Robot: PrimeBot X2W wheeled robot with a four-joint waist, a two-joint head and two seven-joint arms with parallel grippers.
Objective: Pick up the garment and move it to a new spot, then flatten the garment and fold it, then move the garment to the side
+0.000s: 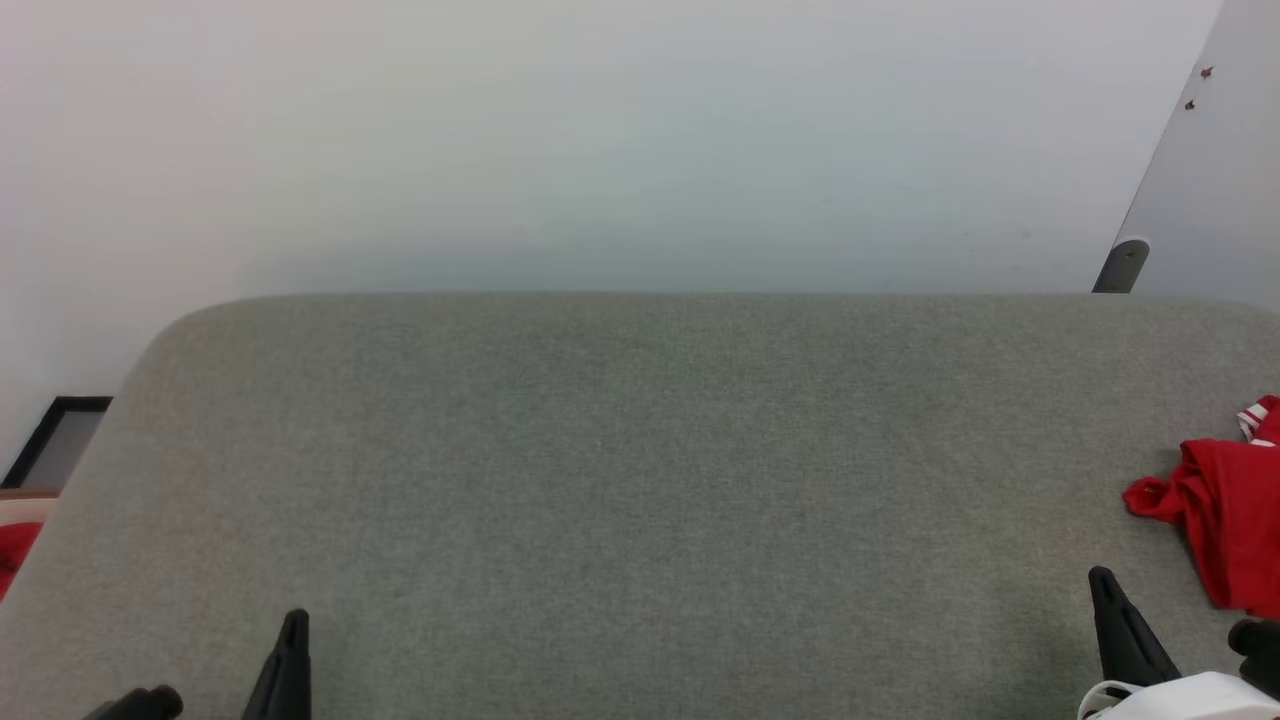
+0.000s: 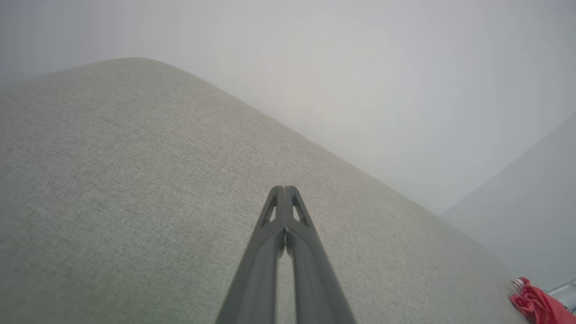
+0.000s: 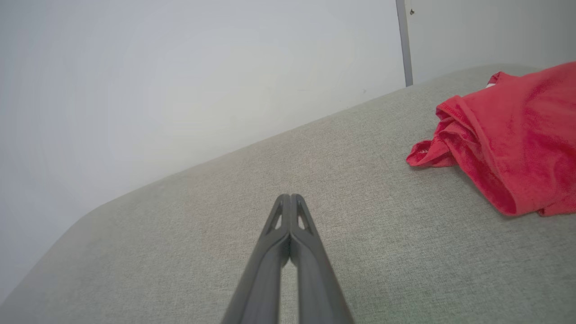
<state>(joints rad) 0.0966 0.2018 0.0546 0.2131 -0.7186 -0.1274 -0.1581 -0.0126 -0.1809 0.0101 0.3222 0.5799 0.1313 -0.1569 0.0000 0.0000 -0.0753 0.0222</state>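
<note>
Left gripper (image 2: 284, 189) and right gripper (image 3: 290, 197) hover low over the grey fabric surface (image 1: 640, 450) at its near corners, each with fingers pressed together, holding nothing. Crumpled red garment (image 3: 508, 135), a bit of striped trim showing, lies at the surface's right edge, near the right gripper but apart from it.

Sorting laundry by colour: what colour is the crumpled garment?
Bright red garment, clearest in the right wrist view.

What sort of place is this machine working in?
Probably a plain indoor workroom set up for folding clothes: a broad grey fabric-covered surface, a bare white wall behind it, and a crumpled red garment lying at the surface's right edge.
</note>
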